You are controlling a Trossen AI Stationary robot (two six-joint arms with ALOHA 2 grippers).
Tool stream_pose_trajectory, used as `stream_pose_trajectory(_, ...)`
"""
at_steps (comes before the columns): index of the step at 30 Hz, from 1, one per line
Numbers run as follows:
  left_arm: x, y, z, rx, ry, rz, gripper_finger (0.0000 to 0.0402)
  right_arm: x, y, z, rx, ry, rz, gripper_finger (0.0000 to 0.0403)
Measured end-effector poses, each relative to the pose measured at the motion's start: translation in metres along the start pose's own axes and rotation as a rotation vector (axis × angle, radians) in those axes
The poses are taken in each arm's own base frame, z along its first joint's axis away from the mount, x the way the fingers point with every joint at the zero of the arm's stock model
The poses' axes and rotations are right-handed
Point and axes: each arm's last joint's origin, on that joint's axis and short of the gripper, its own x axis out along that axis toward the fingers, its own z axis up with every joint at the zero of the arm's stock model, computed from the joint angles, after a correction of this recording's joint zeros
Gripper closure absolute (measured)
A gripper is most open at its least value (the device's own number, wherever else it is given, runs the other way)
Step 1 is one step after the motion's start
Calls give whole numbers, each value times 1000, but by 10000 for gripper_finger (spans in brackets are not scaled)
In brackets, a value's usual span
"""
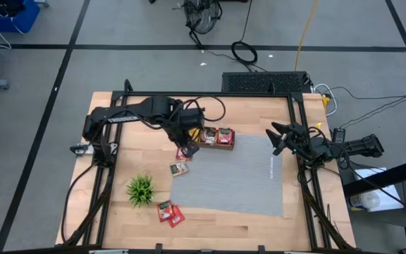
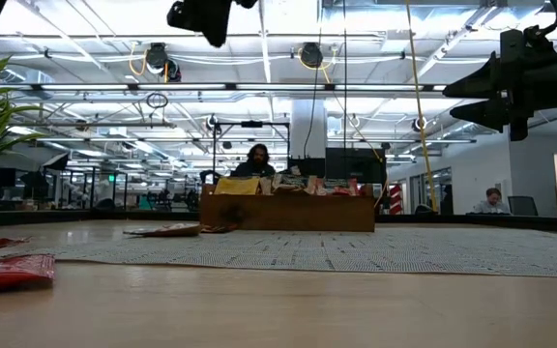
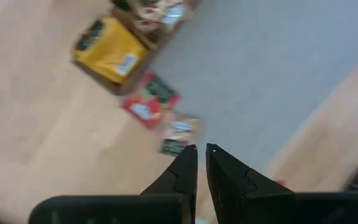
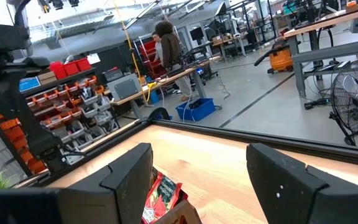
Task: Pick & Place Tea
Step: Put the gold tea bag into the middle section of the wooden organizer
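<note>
Left gripper (image 3: 201, 148) hangs over the loose tea packets (image 1: 182, 161) beside the wooden tray (image 1: 216, 137), jaws nearly shut, empty. Right gripper (image 1: 279, 137) waits partly open, holding nothing, at the counter's (image 1: 118, 219) right side. Risk: the packets overlap, so a descent with narrow jaws may push or lift two.

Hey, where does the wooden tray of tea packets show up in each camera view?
High view: wooden tray, by the grey mat's far-left corner.
Low view: tray mid-picture, beyond the mat.
Left wrist view: tray, top edge, beside the mat.
Right wrist view: only a corner, bottom edge.
Shared landmark, except in the right wrist view: the mat.
</note>
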Motion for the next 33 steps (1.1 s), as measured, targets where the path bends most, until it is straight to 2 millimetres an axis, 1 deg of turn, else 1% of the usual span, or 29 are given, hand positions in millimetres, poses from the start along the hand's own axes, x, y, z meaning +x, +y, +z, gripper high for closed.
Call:
stream_pose_trajectory(2,-1,0,-1,-7,11,-23,366,0,0,0,0,0,0,161)
stream_pose_trajectory(9,-1,0,-1,13,22,-22,366,0,0,0,0,0,0,161)
stream_pose_trajectory(11,-1,0,-1,106,21,-23,366,0,0,0,0,0,0,161)
stream_pose_trajectory(19,-1,0,-2,720,14,-31,366,0,0,0,0,0,0,161)
stream_pose_trajectory(21,-1,-1,-2,861,16,-56,366,0,0,0,0,0,0,161)
stream_pose_trajectory(24,-1,-2,-3,1022,17,-120,366,0,0,0,0,0,0,161)
stream_pose_trajectory(26,-1,-3,-3,1081,14,-134,366,0,0,0,0,0,0,161)
stream_pose_trajectory(31,-1,-3,-3,1116,12,-130,364,0,0,0,0,0,0,161)
stream_pose_trajectory(33,-1,-3,-3,1116,12,-128,352,0,0,0,0,0,0,161)
